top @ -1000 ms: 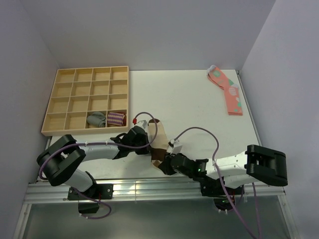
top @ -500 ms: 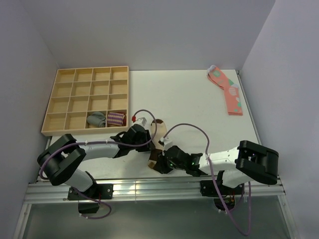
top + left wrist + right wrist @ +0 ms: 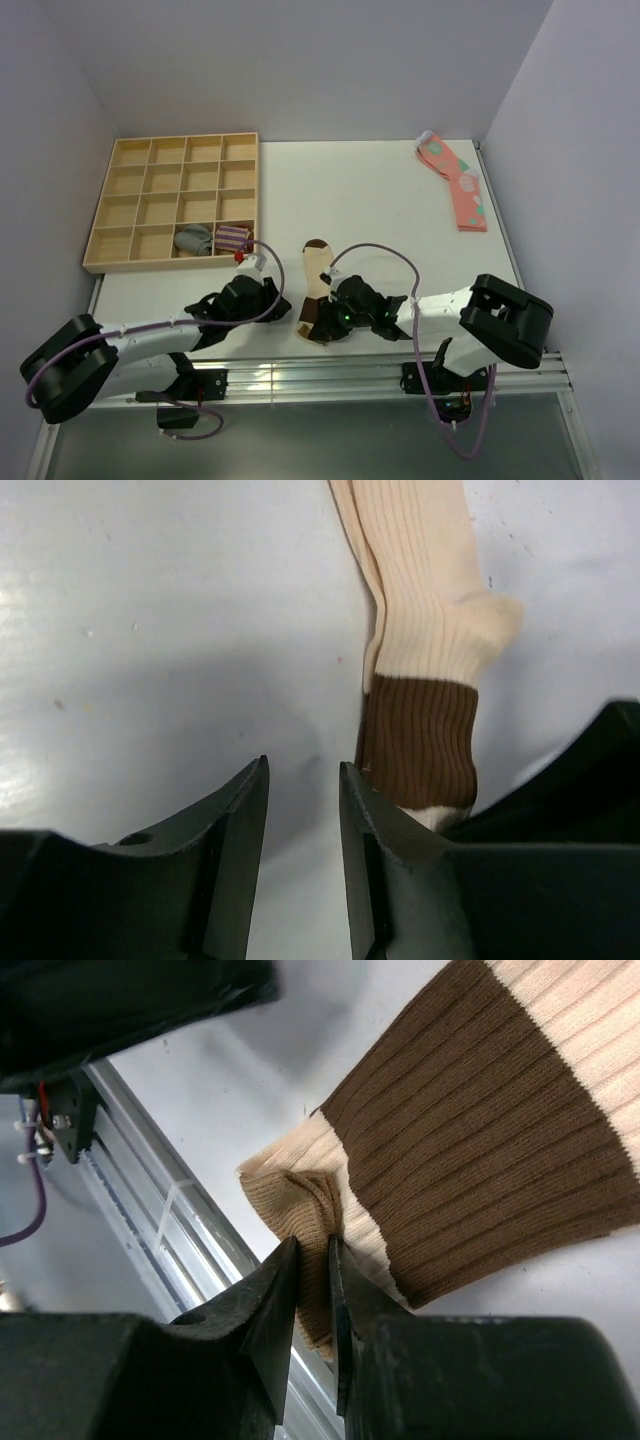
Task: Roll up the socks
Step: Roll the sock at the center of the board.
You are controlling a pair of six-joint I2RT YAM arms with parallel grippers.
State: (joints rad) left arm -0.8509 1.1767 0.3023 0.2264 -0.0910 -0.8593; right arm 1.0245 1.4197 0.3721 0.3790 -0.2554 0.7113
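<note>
Here, the right end effector is nipped down to a sliver on the socks. Its fingers pinch a bunched fold of light brown fabric at the very end of the cuff, just past the dark brown ribbed band. That gripped end lies at the near edge of the table, close to the metal rail that runs along it.

The left end effector holds nothing. Its jaws stand a narrow gap apart, with only bare table showing between them. It hangs low just beside the socks, on their left. In the left wrist view the brown band runs down behind its right-hand finger, and I cannot tell whether they touch.

From above, the socks lie as one long beige strip in the middle of the near half of the table. They stretch from the gripped cuff away towards a dark brown toe at the far end. Both arms lie low and reach inward to meet them from either side.

Further out, a wooden tray of sixteen compartments sits at the far left. A grey rolled sock and a purple-striped rolled sock fill the two right-hand cells of its nearest row. Pink socks with green spots lie well apart near the far right corner
</note>
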